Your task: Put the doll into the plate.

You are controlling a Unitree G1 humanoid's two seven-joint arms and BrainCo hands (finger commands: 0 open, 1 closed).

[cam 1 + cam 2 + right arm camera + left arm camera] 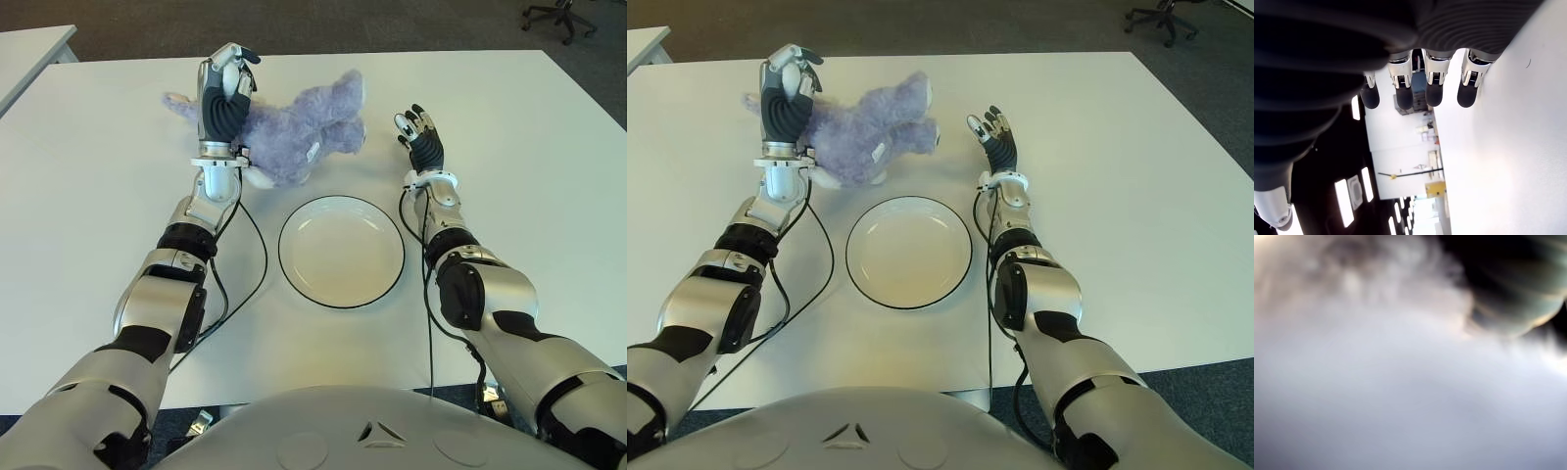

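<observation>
The purple doll (294,132) is gripped at its left end by the curled fingers (235,69) of the left hand (225,98), held sideways on the worktop (98,196) just behind the empty plate (341,251). The right hand (421,137) is raised beside the doll's right, its fingers (1432,93) extended and nothing grasped.

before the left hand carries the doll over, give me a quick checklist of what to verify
1. Left hand closed on the doll: ok, fingers curl over its fluffy body, and fur fills the left wrist view.
2. Doll lifted clear of the table: cannot tell, it may be resting on it.
3. Plate empty and ready: ok, nothing lies in it.
4. Path from doll to plate clear: ok, only bare table lies between them.
5. Right hand out of the way: ok, it is open, holding nothing, to the right of the doll and beyond the plate's rim.
</observation>
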